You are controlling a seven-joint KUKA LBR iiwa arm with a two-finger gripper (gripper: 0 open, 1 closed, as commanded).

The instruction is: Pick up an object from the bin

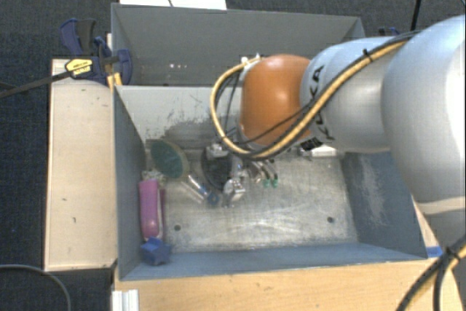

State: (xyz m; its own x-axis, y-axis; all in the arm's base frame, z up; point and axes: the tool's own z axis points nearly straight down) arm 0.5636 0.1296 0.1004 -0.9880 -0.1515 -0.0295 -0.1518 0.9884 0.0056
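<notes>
The hand (229, 188) sits low, right of the pink cylinder (150, 207); its opening I cannot tell. A green disc (167, 159) lies behind that cylinder.

- The orange rounded wrist cover (273, 95) and looped cables (217, 113) hide the upper part of the gripper (231, 189).
- A black lump (216, 170) beside it is partly covered; it may be one thing or several.
- Tiny green bits (269, 182) are too small to identify.
- A white flat piece (320, 151) lies mostly under the silver arm (393, 91).

Matt grey metal bin (306, 215) w/ scuffed floor, glossy orange wrist cover (273, 95), smooth pink plastic tube (149, 207).
</notes>
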